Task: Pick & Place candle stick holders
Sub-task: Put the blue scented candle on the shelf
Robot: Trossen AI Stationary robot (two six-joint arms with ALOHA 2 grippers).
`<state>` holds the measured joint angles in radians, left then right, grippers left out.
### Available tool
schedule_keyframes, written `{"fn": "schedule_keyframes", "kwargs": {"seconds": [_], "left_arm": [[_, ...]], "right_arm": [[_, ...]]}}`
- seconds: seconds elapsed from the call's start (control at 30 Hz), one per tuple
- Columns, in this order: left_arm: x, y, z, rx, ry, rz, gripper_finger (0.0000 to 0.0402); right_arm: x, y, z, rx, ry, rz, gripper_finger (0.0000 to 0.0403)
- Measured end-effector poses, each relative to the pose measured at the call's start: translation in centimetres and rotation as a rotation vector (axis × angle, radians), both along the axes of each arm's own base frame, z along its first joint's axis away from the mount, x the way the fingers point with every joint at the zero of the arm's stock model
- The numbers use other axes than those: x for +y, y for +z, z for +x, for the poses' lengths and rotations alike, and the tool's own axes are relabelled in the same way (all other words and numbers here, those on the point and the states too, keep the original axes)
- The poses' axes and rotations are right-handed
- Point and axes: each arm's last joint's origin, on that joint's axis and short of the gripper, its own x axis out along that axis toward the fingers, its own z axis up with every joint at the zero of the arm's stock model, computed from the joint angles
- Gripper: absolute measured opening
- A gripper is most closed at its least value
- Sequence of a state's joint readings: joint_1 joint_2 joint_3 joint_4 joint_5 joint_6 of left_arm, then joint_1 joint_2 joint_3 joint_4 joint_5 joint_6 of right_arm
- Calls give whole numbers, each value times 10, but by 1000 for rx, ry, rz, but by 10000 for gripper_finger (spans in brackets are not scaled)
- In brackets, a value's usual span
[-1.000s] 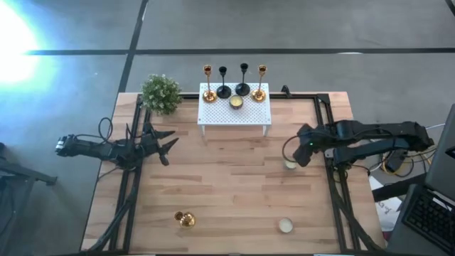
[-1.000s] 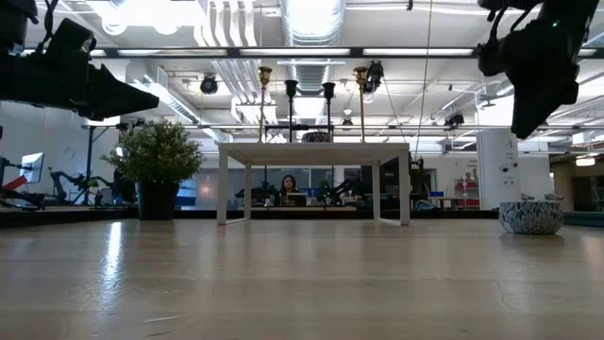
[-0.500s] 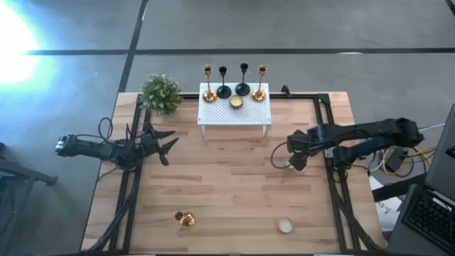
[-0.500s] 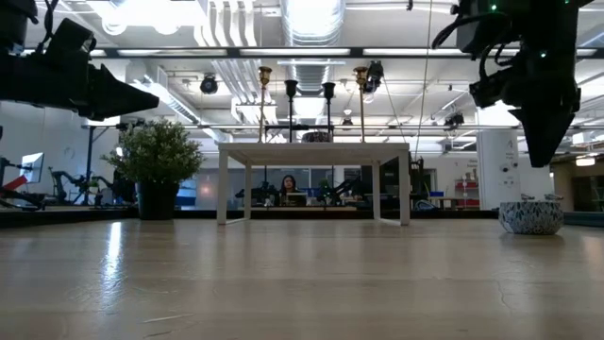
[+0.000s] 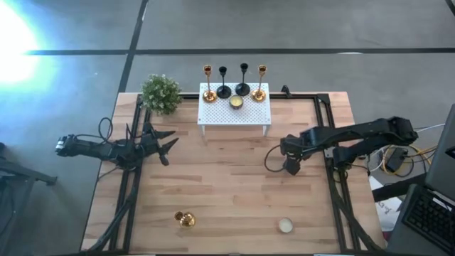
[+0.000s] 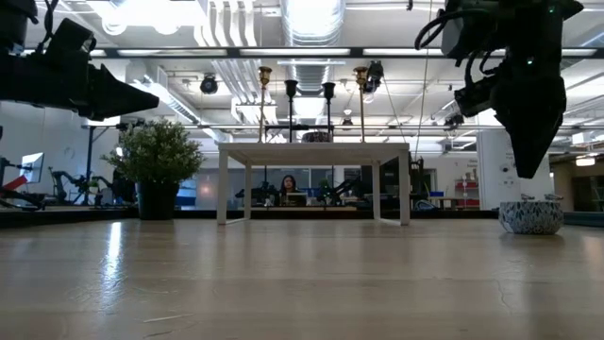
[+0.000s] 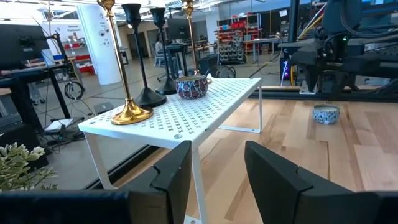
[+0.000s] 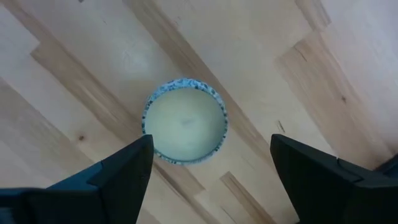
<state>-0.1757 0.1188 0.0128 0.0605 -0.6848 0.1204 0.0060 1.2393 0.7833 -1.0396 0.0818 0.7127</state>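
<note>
Candle stick holders point(image 5: 233, 80) — two gold, two black — stand upright, stems vertical and cups up, in a row on the white rack point(image 5: 234, 110) at twelve o'clock on the wooden table point(image 5: 227, 192); a gold holder point(image 5: 185, 219) stands at seven o'clock. The right gripper point(image 8: 208, 168), fingers spread apart and empty, hangs over a patterned candle bowl point(image 8: 185, 121) at three o'clock. The left gripper point(image 5: 165, 142) waits at nine o'clock, fingers apart. Behind — a potted plant point(image 5: 161, 93) and an open workshop.

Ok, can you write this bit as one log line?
right gripper: jaws open above small bowl | left gripper: waiting, table's left edge | rack: four holders
</note>
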Motion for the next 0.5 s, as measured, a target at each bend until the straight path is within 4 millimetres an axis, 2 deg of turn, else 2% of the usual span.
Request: {"fn": "schedule_keyframes", "kwargs": {"seconds": [0.3,0.5], "left_arm": [[0,0,0,0,1,0,154],[0,0,0,0,1,0,154]], "right_arm": [[3,-13,9,-44,22,72,302],[3,-25,7,5,25,81,311]]}}
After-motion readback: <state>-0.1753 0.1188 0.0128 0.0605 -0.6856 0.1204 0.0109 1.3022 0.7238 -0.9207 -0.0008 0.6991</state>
